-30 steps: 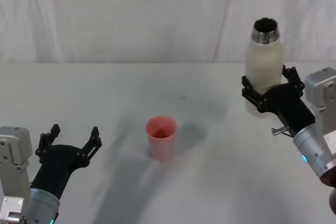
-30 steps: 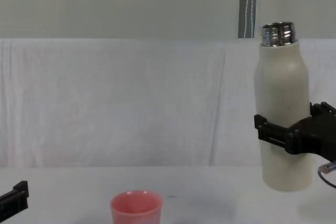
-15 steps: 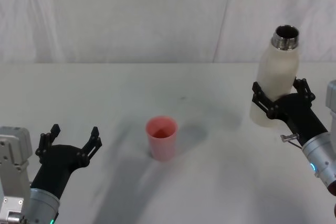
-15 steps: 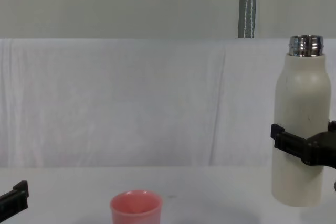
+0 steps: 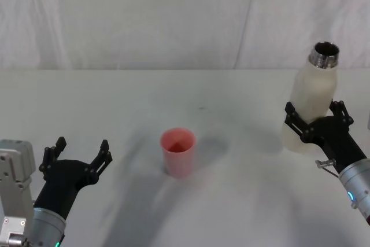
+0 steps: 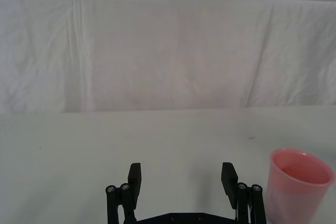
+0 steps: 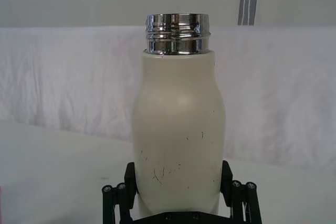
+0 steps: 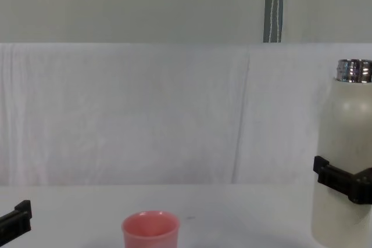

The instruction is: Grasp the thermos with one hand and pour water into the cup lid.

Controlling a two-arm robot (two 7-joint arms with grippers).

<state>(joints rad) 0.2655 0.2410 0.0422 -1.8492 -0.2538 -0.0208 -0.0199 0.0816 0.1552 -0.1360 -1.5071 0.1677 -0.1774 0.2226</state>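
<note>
Nearest us, our left gripper [image 5: 78,155] hung idle with jaws spread. The cup lid [image 5: 178,151] stood mid-tabletop [image 5: 231,212]. Farther right, our right gripper [image 5: 315,124] clasped the upright thermos [image 5: 310,99] low on its body; we judged it rigid, smooth, likely weighty with water.

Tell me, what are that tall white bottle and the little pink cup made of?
The bottle, held in the right gripper, looks like metal: its bare neck is shiny, mirror-like steel, and the body carries a matte cream coating with small scuffs. The cup looks like plastic, with an even pink colour, a dull sheen and a thick rim, though painted metal can't be ruled out.
</note>
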